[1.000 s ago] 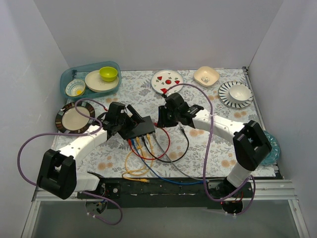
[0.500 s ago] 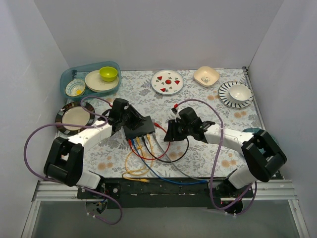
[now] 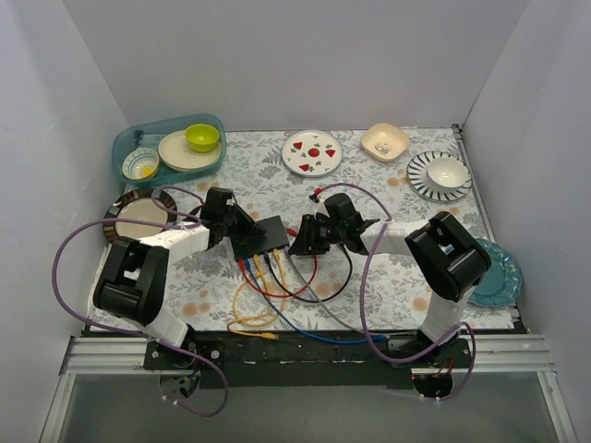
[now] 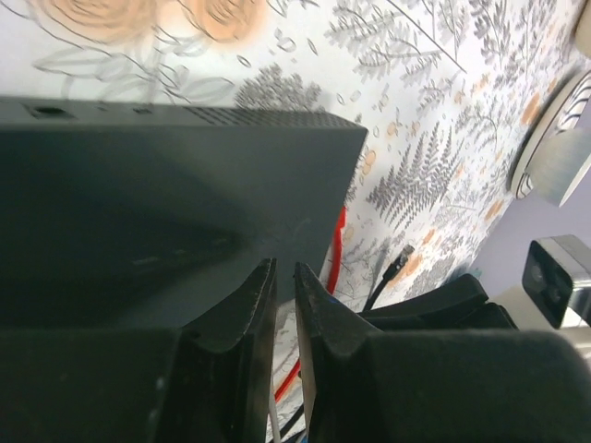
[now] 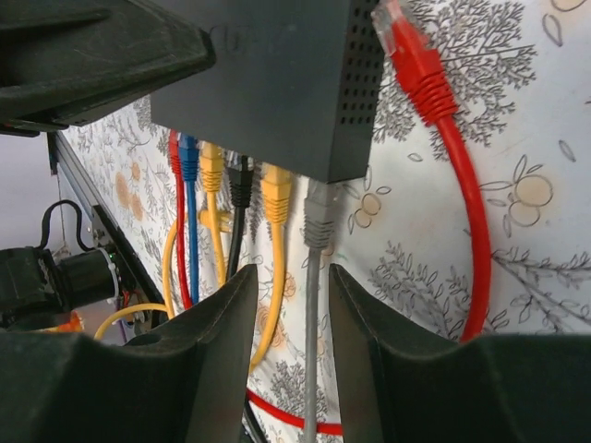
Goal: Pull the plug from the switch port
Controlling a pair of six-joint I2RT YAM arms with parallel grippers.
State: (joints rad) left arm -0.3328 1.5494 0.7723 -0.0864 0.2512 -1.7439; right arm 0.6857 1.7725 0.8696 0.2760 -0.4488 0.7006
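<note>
The switch [image 3: 261, 235] is a flat black box on the floral cloth, and it fills the left part of the left wrist view [image 4: 166, 203]. Along its near edge sit red, blue, yellow, black, yellow and grey plugs. My left gripper [image 4: 283, 268] hangs over the switch's top near one corner, its jaws drawn to a thin slit with nothing between them. My right gripper [image 5: 292, 277] is open at the socket side. The grey cable [image 5: 309, 305] runs between its fingers, just below the grey plug [image 5: 319, 217] in the end port. A loose red plug [image 5: 406, 46] lies beside the switch.
Coloured cables [image 3: 277, 295] loop from the switch toward the near table edge. A teal tray [image 3: 125, 152] with dishes stands back left, a brown-rimmed plate [image 3: 138, 217] left, a strawberry plate [image 3: 312, 152] and beige bowl [image 3: 385, 141] at the back, a striped plate [image 3: 440, 175] right.
My left gripper has closed from wide open to a thin slit over the switch. My right gripper swung down, then left, to the switch's socket side, and narrowed a little.
</note>
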